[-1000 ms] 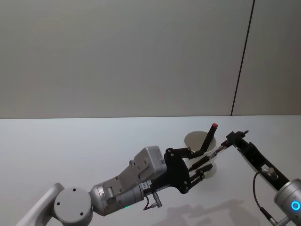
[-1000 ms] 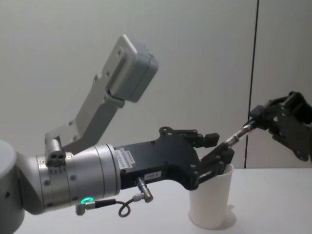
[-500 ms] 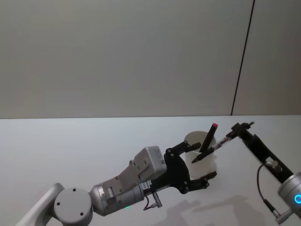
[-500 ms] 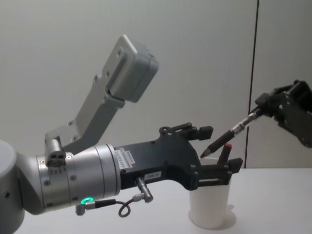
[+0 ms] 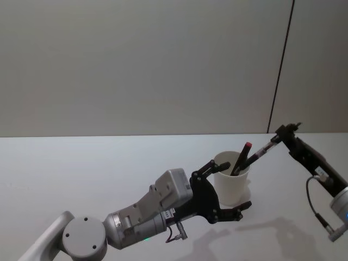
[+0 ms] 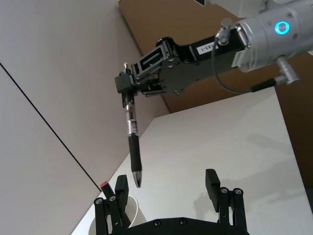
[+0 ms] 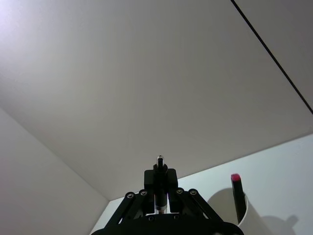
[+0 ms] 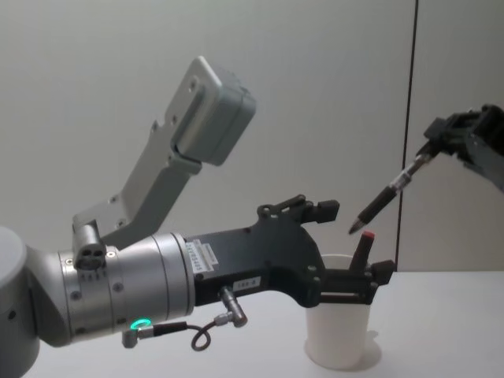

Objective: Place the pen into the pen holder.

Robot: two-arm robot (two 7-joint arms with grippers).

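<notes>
The pen holder is a white paper cup on the table; I also see it in the chest view. My right gripper is shut on the top end of a dark pen, held slanted with its tip down, just above the cup's rim. The chest view shows this pen hanging from the right gripper. In the left wrist view the pen hangs tip down. My left gripper is open, one finger in front of the cup, holding nothing.
A second pen with a red cap stands leaning inside the cup, and the chest view shows it too. The white table stretches to the left. A plain wall rises behind it.
My left gripper opened and let go of the pen, and its fingers now sit open in front of the cup. The right gripper carried the pen up and to the right.
</notes>
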